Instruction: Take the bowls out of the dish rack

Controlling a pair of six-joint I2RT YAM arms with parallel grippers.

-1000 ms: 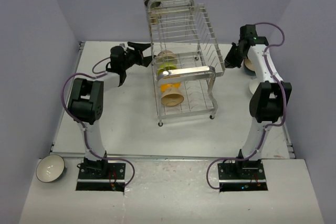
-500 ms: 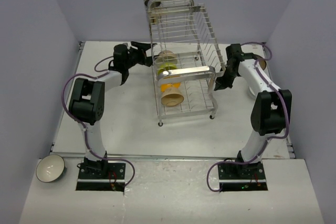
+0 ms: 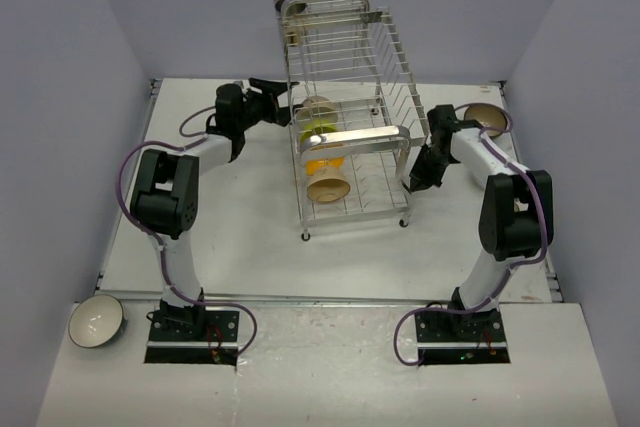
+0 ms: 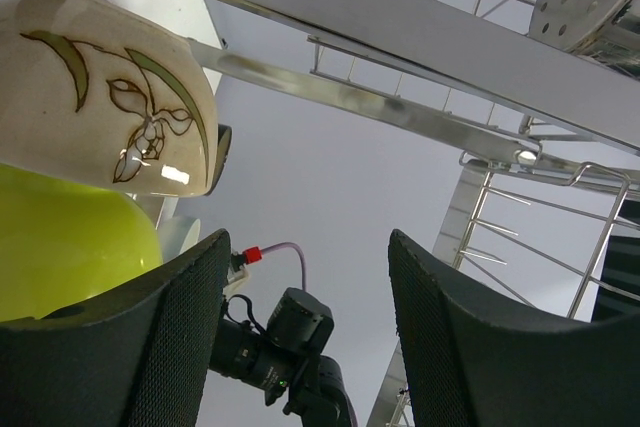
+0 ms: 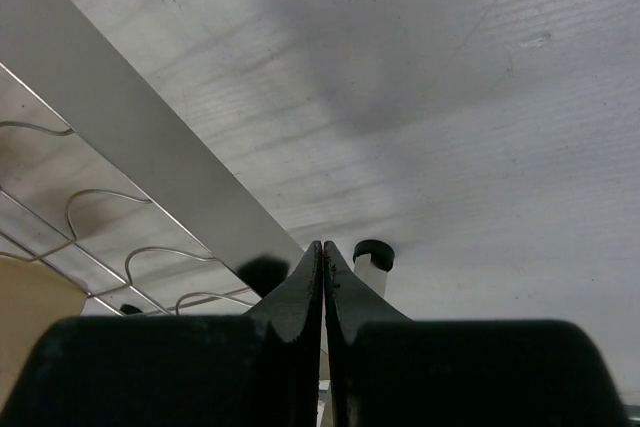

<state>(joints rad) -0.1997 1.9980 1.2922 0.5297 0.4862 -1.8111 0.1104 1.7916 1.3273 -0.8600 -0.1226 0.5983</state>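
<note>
The dish rack (image 3: 350, 67), tall chrome wire, stands mid-table with several bowls on edge in its lower tier: a cream one (image 3: 318, 106), a yellow-green one (image 3: 318, 128), an orange one (image 3: 322, 161) and a tan one (image 3: 328, 186). My left gripper (image 3: 285, 104) is open at the rack's left side. In the left wrist view the cream leaf-patterned bowl (image 4: 110, 97) and yellow-green bowl (image 4: 60, 247) sit just left of the open gripper (image 4: 308, 237), with nothing between the fingers. My right gripper (image 3: 412, 185) is shut and empty, low by the rack's front right foot (image 5: 372, 262).
A tan bowl (image 3: 485, 117) sits on the table at the back right, behind the right arm. A white bowl (image 3: 95, 321) rests on the lower ledge at the near left. The rack's flat metal bar (image 5: 130, 127) runs just left of the right gripper (image 5: 323, 247).
The right arm swung from the bowl at the back right forward and down to the rack's front right corner. The left gripper edged closer to the rack, then held still.
</note>
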